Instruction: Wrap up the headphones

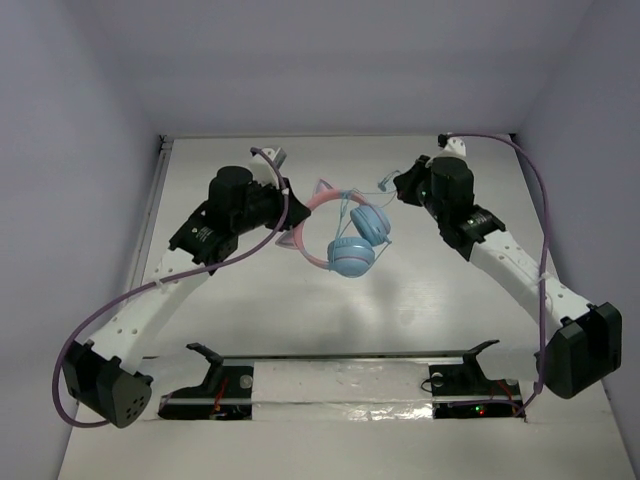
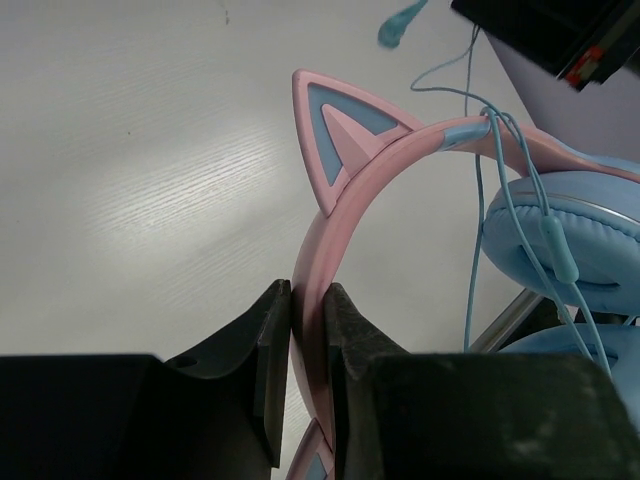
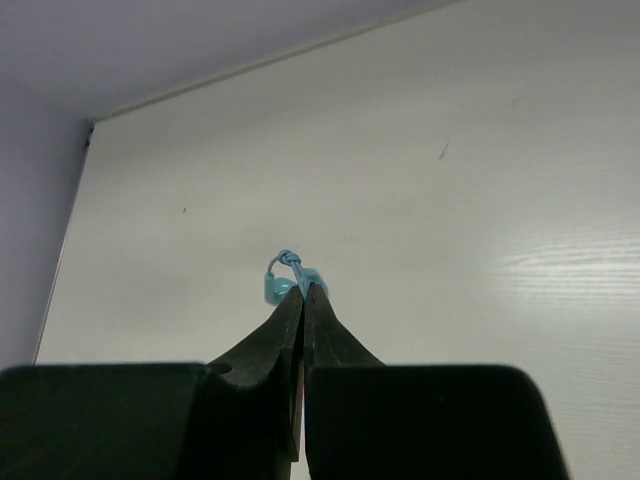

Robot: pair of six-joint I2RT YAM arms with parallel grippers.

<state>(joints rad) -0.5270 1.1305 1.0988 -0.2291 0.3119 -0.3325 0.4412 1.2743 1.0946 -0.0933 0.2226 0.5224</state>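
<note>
The headphones (image 1: 345, 235) are held up over the middle of the table: a pink cat-ear headband (image 2: 345, 190) and two light-blue ear cups (image 1: 352, 256). My left gripper (image 1: 290, 213) is shut on the headband, which runs between its jaws in the left wrist view (image 2: 308, 330). The thin light-blue cable (image 2: 500, 210) crosses the headband and hangs past the cups. My right gripper (image 1: 398, 187) is shut on the cable's end; the knotted cable and plug (image 3: 285, 275) stick out of its tips (image 3: 303, 295).
The white table (image 1: 300, 330) is walled by pale panels on three sides. Thick purple robot cables (image 1: 545, 230) loop along both arms. Two black stands (image 1: 215, 375) sit on a shiny strip at the near edge.
</note>
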